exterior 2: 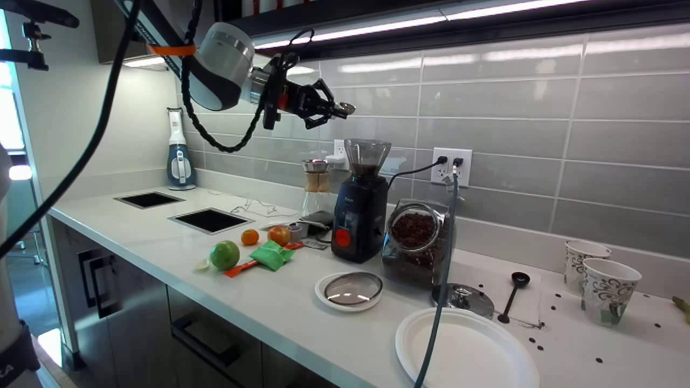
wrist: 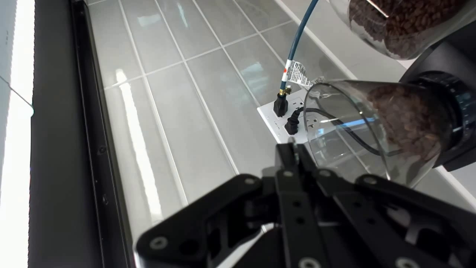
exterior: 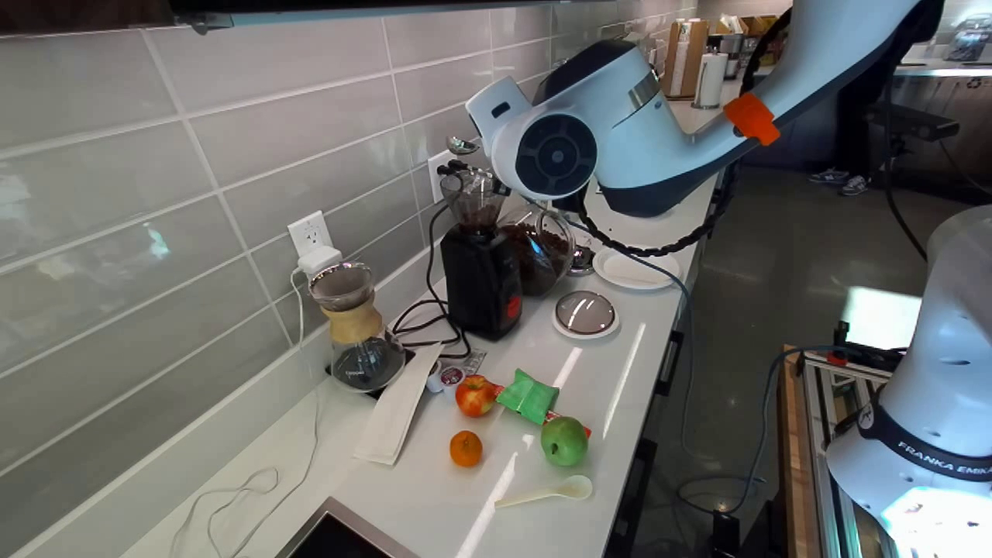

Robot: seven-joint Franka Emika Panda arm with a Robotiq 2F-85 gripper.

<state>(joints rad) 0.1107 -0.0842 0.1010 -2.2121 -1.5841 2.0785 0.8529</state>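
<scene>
Glossy grey tiles (exterior 2: 490, 118) back the white bench (exterior 2: 285, 296), where a black coffee grinder (exterior 2: 358, 218) stands with beans (wrist: 405, 123) in its clear hopper (exterior 2: 368, 151). Near and above that hopper, the jaws are pinched nearly together on a small metal spoon (exterior 2: 345, 109), its bowl poking past the tips and its handle hidden. I make out only a blurred sliver of it in the wrist view, where a clear jar (wrist: 401, 26) is cut off at the top.
</scene>
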